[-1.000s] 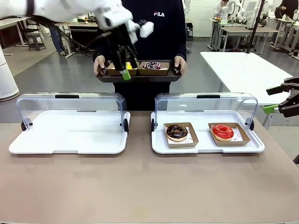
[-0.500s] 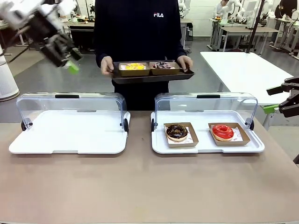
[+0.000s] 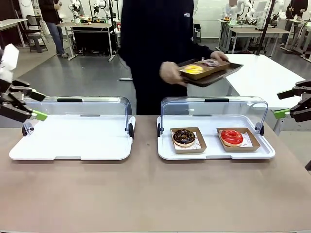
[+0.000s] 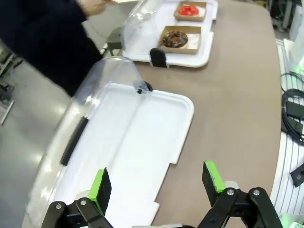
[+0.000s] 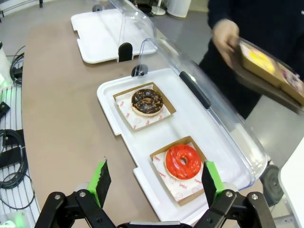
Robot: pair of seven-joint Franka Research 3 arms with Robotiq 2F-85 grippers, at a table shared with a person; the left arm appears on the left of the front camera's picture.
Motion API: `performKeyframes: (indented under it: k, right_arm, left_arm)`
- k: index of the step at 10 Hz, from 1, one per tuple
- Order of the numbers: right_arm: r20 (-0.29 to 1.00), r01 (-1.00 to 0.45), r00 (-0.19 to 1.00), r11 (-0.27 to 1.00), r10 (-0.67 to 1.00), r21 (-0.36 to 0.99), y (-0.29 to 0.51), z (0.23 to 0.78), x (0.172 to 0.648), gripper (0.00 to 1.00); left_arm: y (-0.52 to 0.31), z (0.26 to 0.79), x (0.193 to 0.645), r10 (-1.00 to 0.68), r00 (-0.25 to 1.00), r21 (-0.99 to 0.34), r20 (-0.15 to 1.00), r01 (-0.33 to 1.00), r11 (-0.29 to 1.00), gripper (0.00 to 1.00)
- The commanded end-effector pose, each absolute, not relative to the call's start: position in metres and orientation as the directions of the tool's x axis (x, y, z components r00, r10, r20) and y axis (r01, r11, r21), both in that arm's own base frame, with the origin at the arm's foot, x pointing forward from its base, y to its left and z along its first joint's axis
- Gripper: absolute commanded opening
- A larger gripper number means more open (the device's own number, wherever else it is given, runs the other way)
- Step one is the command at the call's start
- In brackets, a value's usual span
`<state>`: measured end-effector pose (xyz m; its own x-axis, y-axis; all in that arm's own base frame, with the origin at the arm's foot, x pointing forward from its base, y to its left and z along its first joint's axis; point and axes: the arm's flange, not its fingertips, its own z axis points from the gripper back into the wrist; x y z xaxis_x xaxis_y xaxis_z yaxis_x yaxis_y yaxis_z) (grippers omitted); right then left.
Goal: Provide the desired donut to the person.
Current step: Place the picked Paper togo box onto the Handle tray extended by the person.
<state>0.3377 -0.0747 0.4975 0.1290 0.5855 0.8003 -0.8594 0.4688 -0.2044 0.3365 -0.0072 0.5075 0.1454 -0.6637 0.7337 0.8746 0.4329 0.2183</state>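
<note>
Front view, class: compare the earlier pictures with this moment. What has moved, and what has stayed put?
The left gripper has drawn back from the person's tray to the table's left edge, open and empty. The person has turned, swinging the tray to the right. The right gripper, chocolate donut and red donut stayed put.

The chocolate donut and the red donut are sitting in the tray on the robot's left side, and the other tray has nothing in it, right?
Not quite. The chocolate donut and the red donut sit in the tray on the robot's right side; the front view shows it. The left tray is the one with nothing in it.
</note>
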Motion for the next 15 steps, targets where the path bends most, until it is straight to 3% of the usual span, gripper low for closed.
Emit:
performKeyframes:
  k: [1, 10, 12, 13, 15]
  right_arm:
    - [0.814, -0.861, 0.104, 0.462, 0.571, -0.214, -0.075, 0.495, 0.341, 1.0]
    - [0.814, -0.861, 0.104, 0.462, 0.571, -0.214, -0.075, 0.495, 0.341, 1.0]
    - [0.814, -0.861, 0.104, 0.462, 0.571, -0.214, -0.075, 0.495, 0.341, 1.0]
    - [0.814, -0.861, 0.104, 0.462, 0.571, -0.214, -0.075, 0.495, 0.341, 1.0]
    - [0.814, -0.861, 0.104, 0.462, 0.571, -0.214, -0.075, 0.495, 0.341, 1.0]
  left_arm:
    - [0.008, 0.505, 0.319, -0.625, 0.156, 0.22, 0.765, 0.849, 0.48, 1.0]
    - [0.036, 0.53, 0.327, -0.658, 0.146, 0.226, 0.739, 0.866, 0.446, 1.0]
    - [0.018, 0.533, 0.337, -0.694, 0.063, 0.25, 0.718, 0.906, 0.34, 1.0]
    - [0.032, 0.526, 0.327, -0.662, 0.136, 0.24, 0.737, 0.864, 0.443, 1.0]
    - [0.032, 0.526, 0.327, -0.662, 0.136, 0.24, 0.737, 0.864, 0.443, 1.0]
